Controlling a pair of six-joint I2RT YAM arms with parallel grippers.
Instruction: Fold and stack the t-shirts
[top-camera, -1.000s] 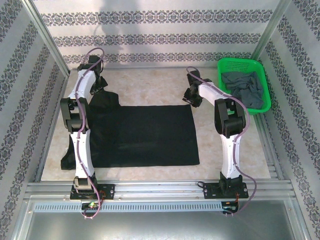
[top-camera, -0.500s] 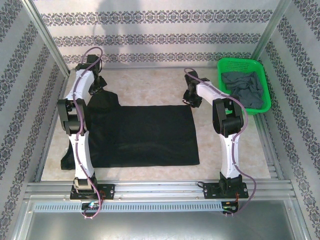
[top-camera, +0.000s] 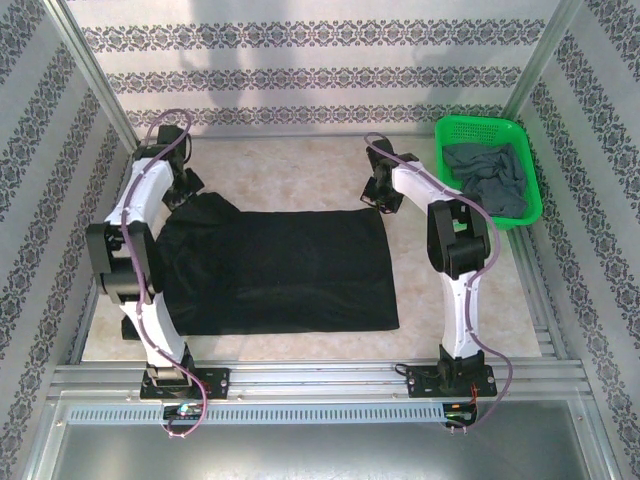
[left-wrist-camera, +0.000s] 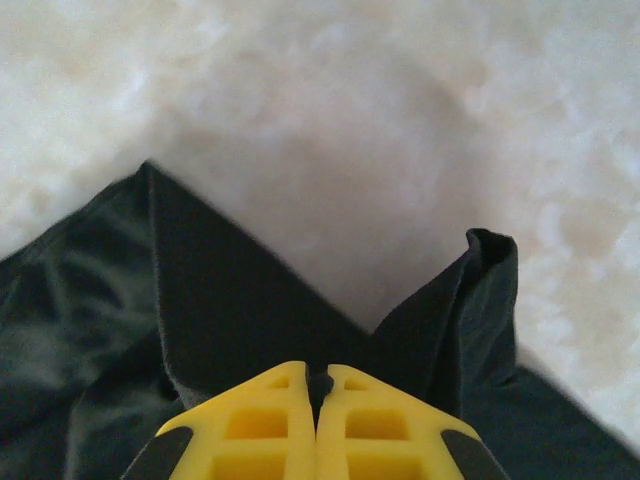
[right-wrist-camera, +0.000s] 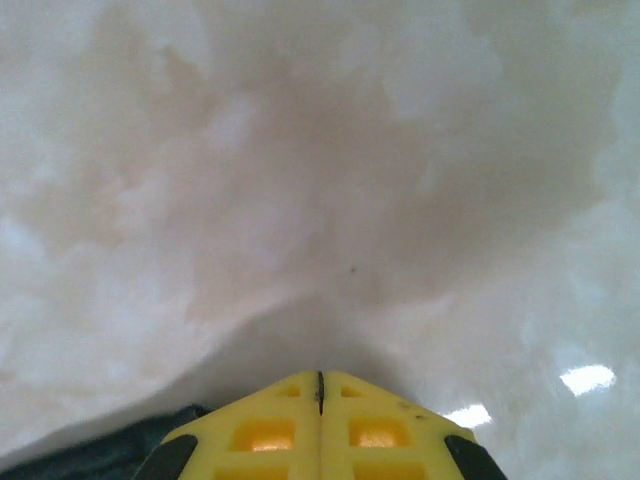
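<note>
- The overhead view is bright and evenly lit, a little washed out; the pale marbled tabletop (top-camera: 300, 170) shows only weak, soft shadows.
- In the right wrist view this tabletop is blurred, with two small white glare spots at lower right.
- In the left wrist view the plain black cloth t-shirt (left-wrist-camera: 240, 300) throws a soft grey shadow.

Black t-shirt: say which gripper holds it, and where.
The left gripper pinches the black t-shirt by a raised fold at its far left corner. The right gripper is shut at the far right corner; a grip there cannot be told.
</note>
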